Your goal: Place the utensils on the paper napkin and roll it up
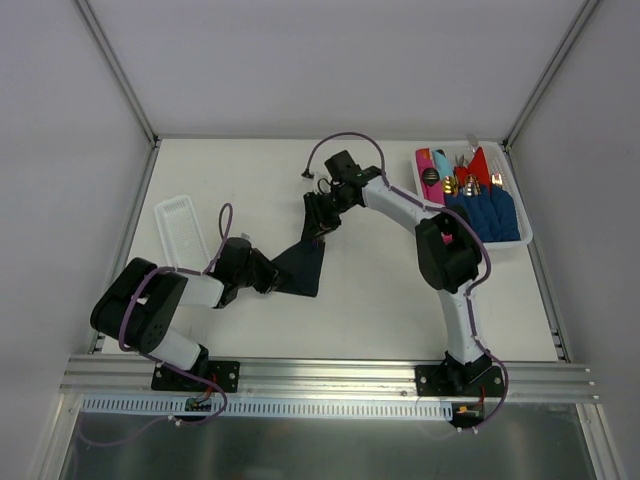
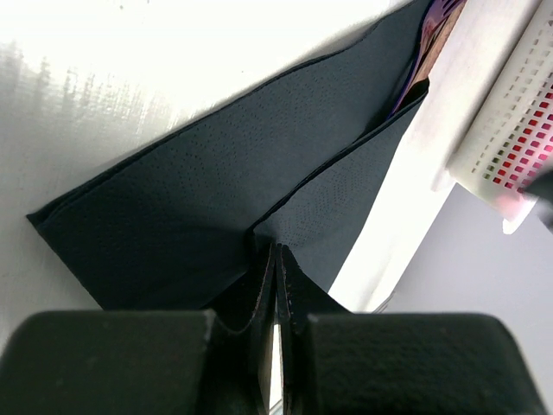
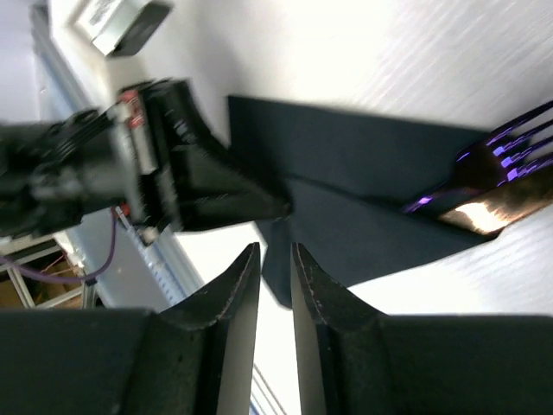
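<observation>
The left gripper [image 2: 275,252] is clamped on the near corner of the napkin [image 1: 300,265] — likely anchoring the sheet, which lies folded on the bench [image 1: 380,290], left of centre. Over its far end the right gripper [image 3: 275,251] hovers, jaws slightly apart and empty — a fork [image 3: 497,186] is tucked in the fold there.

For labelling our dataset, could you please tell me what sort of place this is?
Probably a lab robot cell: a white table walled by plain panels, two arms bolted to an aluminium rail, and a basket of rolled napkins.
</observation>
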You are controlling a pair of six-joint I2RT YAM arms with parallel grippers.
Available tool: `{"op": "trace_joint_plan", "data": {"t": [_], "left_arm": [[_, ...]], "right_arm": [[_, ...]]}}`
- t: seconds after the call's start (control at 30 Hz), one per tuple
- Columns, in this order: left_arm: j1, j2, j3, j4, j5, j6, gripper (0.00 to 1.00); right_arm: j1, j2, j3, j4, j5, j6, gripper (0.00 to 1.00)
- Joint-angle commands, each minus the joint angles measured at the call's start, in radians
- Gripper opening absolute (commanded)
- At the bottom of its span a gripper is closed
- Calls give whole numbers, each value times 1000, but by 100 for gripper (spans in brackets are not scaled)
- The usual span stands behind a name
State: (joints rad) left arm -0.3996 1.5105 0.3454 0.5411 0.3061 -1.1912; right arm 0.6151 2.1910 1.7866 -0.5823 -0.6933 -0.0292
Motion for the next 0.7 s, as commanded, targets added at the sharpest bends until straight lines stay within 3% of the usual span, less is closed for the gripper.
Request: {"op": "trace_joint_plan", "data": {"t": [0.0,0.4,0.67], "left_arm": [[-1,42,-3,-125,-53,35,0],[-1,42,29,-136,-32,94,0],[-1,28,53,-170,-24,151,0]], "right_arm": [[-5,-108,-67,13,-84,-41,24],[15,7,-76,12,-43,-37,18],[48,79,-39,-11,66,-46,16]]}}
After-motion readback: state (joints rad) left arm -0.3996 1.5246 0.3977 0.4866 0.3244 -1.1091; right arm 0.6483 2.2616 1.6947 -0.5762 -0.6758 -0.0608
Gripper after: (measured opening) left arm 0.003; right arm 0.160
